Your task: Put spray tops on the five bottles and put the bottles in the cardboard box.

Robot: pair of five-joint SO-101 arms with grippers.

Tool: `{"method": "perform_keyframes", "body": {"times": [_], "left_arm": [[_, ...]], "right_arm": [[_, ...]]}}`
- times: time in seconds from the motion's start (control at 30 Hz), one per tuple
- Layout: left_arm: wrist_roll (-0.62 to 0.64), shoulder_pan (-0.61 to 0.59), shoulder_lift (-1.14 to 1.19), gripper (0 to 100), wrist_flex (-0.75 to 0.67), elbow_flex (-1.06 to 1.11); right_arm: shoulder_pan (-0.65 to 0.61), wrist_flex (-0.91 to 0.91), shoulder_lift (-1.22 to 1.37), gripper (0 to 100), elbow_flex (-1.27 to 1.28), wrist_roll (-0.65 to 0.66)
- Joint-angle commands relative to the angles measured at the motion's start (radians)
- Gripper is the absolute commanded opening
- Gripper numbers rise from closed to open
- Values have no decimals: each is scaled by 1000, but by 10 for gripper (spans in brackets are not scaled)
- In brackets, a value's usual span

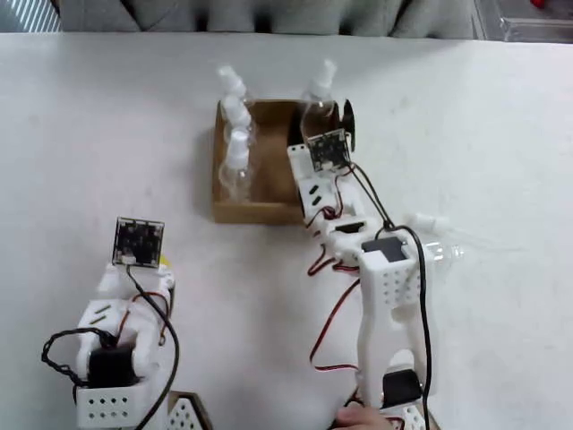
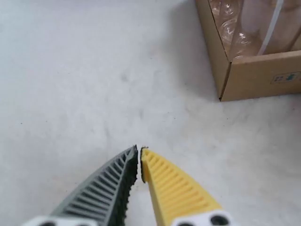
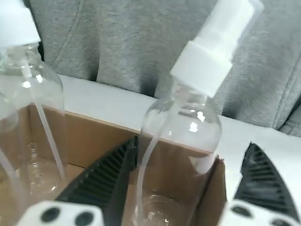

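Right claw (image 3: 193, 143) spread wide, jaws either side of a capped bottle (image 3: 181, 127), nothing gripped; the bottle appears set in a corner of the cardboard box (image 3: 80, 136). Three more bottles (image 1: 237, 115) are lined up beside the claw. A topple is risked if a jaw is dragged against the bottle on pulling away. Left claw (image 2: 140, 150) is pinched shut, empty. A fifth bottle (image 1: 440, 244), on the worktop (image 1: 107, 116) behind the right claw, is half hidden by the arm (image 1: 387, 296); its white top can be made out.

Clear glossy bottles (image 3: 181, 127), probably plastic; matt brown cardboard box (image 1: 255, 212).
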Motion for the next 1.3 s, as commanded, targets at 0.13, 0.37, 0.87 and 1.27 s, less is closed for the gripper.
{"method": "perform_keyframes", "body": {"times": [0.13, 0.37, 0.87, 1.27], "left_arm": [[-8, 7, -8, 23, 6, -3], [-8, 7, -8, 23, 6, -3], [-8, 7, -8, 23, 6, -3], [-8, 7, -8, 24, -5, -3]], "right_arm": [[-8, -15, -116, 300, 46, 0], [1, -15, -174, 300, 89, -75], [-1, -22, -177, 300, 104, -126], [-8, -16, -387, 298, 287, -169]]}}
